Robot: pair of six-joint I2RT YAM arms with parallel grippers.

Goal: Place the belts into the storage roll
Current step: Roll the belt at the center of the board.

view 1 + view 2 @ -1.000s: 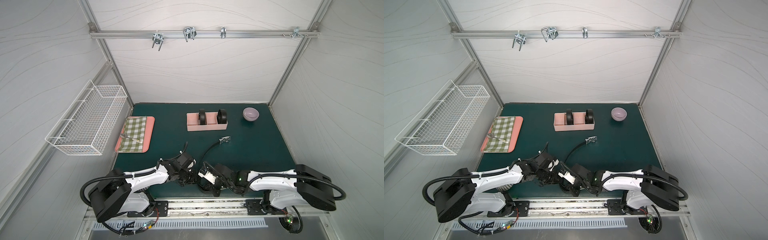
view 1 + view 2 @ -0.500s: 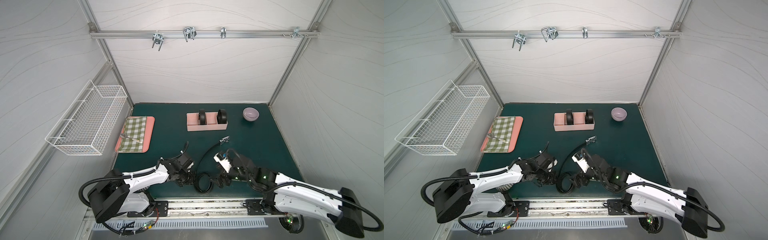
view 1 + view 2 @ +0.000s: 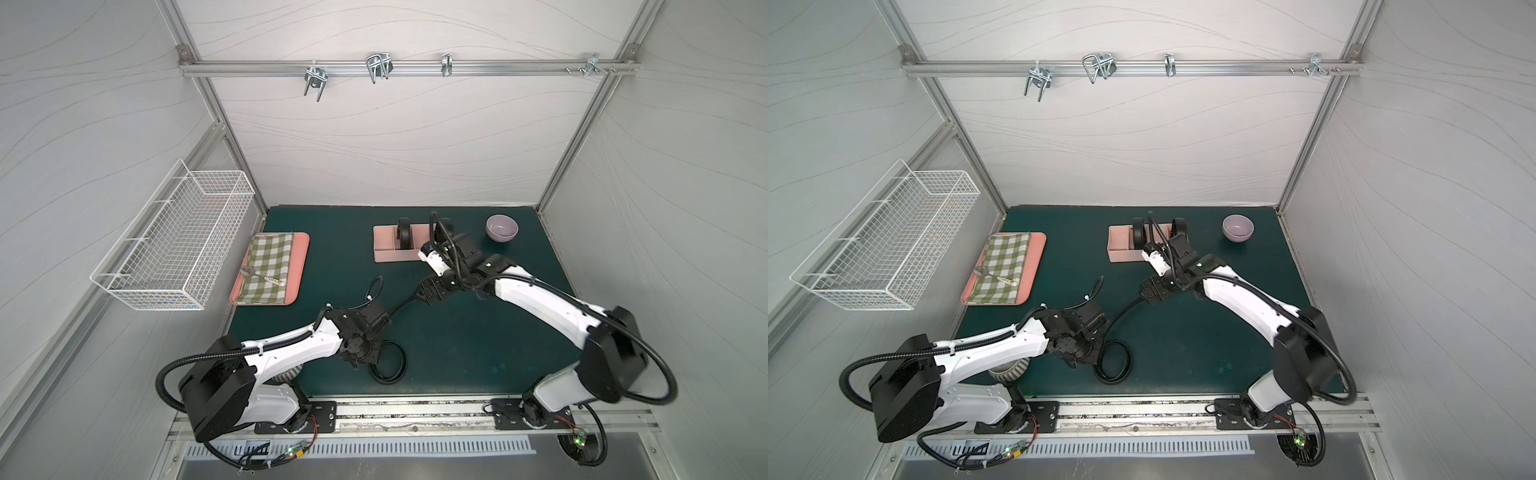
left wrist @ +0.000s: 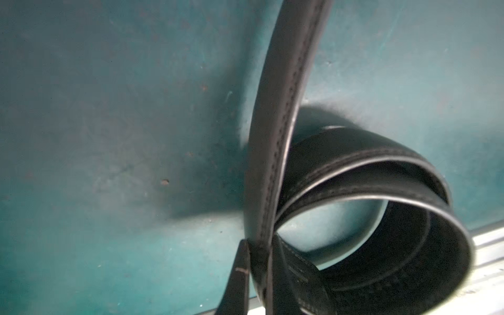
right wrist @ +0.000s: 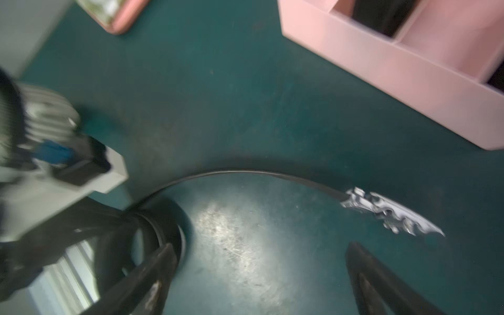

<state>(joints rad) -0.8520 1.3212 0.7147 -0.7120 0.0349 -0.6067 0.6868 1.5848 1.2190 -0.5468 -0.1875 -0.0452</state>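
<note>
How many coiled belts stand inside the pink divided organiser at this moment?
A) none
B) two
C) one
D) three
B: in a top view, one coiled belt and a second coiled belt stand in the pink organiser, while the third belt is outside it.

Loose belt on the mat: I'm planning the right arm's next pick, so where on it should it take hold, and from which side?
Probably the loose belt just behind its silver buckle, from above: the strap looks to stand on edge there, thin enough for the open right end effector to straddle, a finger on each face. The left end effector clamps the coil end.
</note>
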